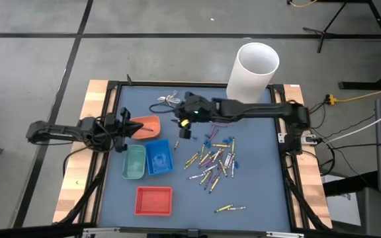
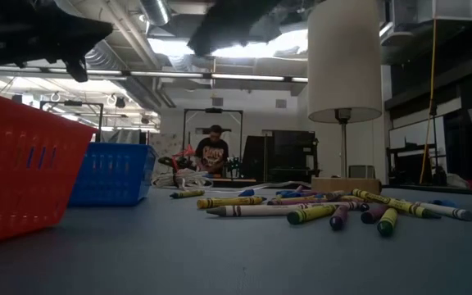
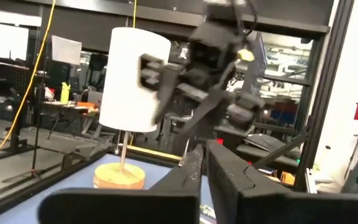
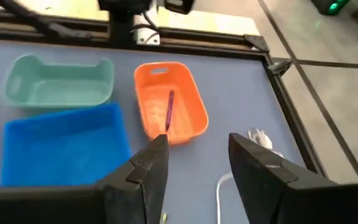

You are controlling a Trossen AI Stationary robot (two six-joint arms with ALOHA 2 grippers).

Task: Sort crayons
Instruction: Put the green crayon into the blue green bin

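Currently the right end effector (image 4: pixel 194 162) is hovering with fingers spread and empty, just beside the orange tray (image 4: pixel 166 102), where a purple crayon (image 4: pixel 169 109) is lying; the crayons (image 1: pixel 211 160) are lying scattered well apart from that tray on the surface (image 1: pixel 263 192); the left end effector (image 1: pixel 126 125) is waiting by the tray, seemingly closed.

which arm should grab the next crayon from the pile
Probably the right. Its gripper is open and hangs over the mat between the orange tray and the crayon pile. The left gripper sits at the mat's left edge, beyond the trays, farther from the pile.
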